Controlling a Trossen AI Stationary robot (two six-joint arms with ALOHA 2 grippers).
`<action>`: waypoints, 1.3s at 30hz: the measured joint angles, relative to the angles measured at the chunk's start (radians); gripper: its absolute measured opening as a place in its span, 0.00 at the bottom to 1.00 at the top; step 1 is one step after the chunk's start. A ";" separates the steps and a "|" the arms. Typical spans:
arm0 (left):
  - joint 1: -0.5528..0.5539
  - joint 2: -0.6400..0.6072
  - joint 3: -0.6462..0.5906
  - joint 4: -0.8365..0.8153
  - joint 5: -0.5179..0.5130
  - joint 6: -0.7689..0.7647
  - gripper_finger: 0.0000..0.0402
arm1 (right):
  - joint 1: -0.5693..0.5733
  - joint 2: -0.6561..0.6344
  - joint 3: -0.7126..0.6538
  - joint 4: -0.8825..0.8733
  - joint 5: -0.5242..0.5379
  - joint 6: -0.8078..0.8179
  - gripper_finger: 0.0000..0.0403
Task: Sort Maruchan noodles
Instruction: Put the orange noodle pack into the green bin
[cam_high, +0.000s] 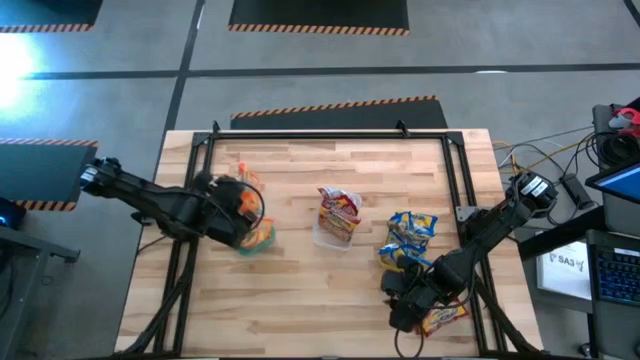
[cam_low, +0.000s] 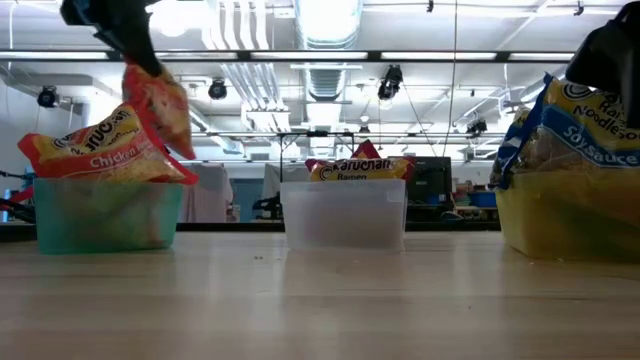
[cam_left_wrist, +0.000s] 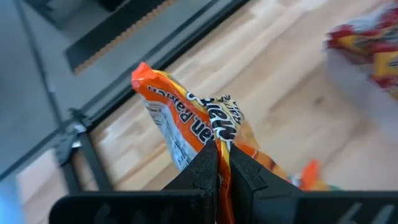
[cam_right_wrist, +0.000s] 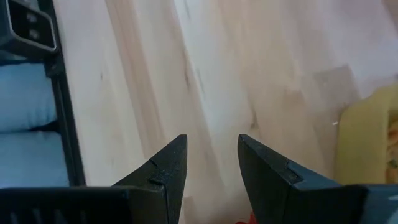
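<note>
Sorting near end: green bin (cam_low: 105, 215), clear bin (cam_low: 343, 215), yellow bin (cam_low: 565, 215) all loaded. Left gripper (cam_left_wrist: 219, 163) clamps orange packet (cam_left_wrist: 186, 121) above green bin. Right gripper (cam_right_wrist: 211, 165) open, empty, beside last packet (cam_high: 443, 318) on table.

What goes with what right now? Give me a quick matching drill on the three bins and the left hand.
Things:
1. green bin
2. clear bin
3. yellow bin
4. left hand

States:
A. holds blue-yellow packets
B. shut on an orange packet
C. holds red packets, middle of the table
D. holds orange packets, under the left arm

Pairs: 1-D, 2-C, 3-A, 4-B
</note>
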 joint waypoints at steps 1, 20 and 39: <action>0.000 -0.002 0.000 -0.033 -0.006 -0.020 0.00 | 0.000 0.000 0.000 0.001 0.014 0.000 0.33; 0.000 0.018 -0.163 -0.133 0.220 -0.016 0.00 | 0.000 0.000 0.000 0.002 0.050 0.000 0.33; 0.000 0.094 -0.308 0.096 0.306 -0.017 0.00 | 0.000 0.000 0.000 0.002 0.101 -0.023 0.33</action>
